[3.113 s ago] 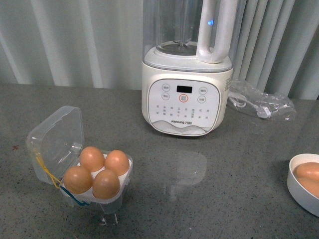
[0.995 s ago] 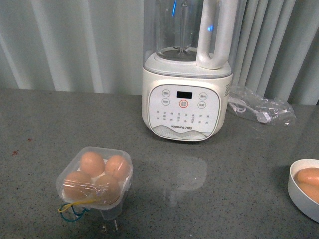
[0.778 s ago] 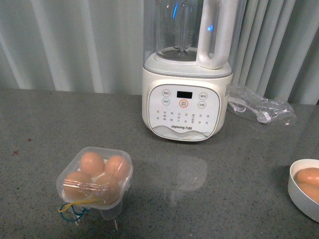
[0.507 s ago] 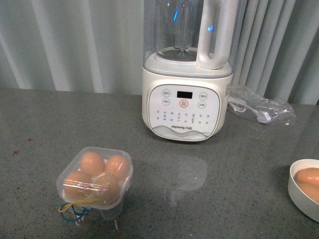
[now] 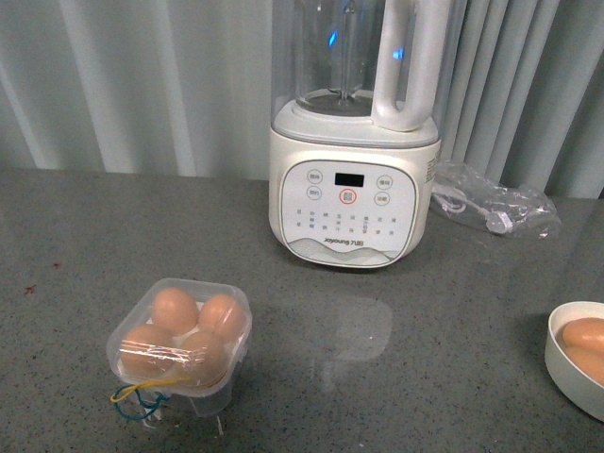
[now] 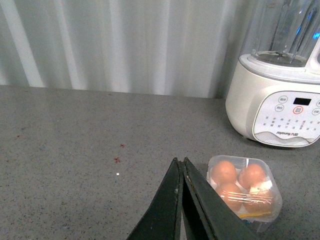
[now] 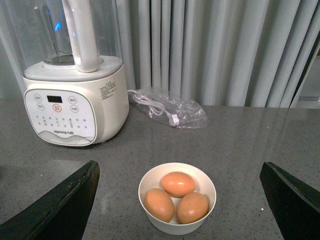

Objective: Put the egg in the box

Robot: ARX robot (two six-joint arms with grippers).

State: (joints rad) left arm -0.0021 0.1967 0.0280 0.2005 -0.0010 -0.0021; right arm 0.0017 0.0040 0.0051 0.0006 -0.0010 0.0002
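The box (image 5: 179,338) near the blender (image 5: 351,142) is full and closed, the left tool (image 6: 180,165) is pinched together, the right tool (image 7: 177,175) is wide apart, so another egg (image 7: 178,184) could crack against the lid.

Clear plastic egg box (image 5: 179,335) sat on the grey counter, front left of the blender, lid closed, yellow and blue strings trailing at its front; four tan-brown eggs (image 5: 174,308) filled all four holes, upright under the lid
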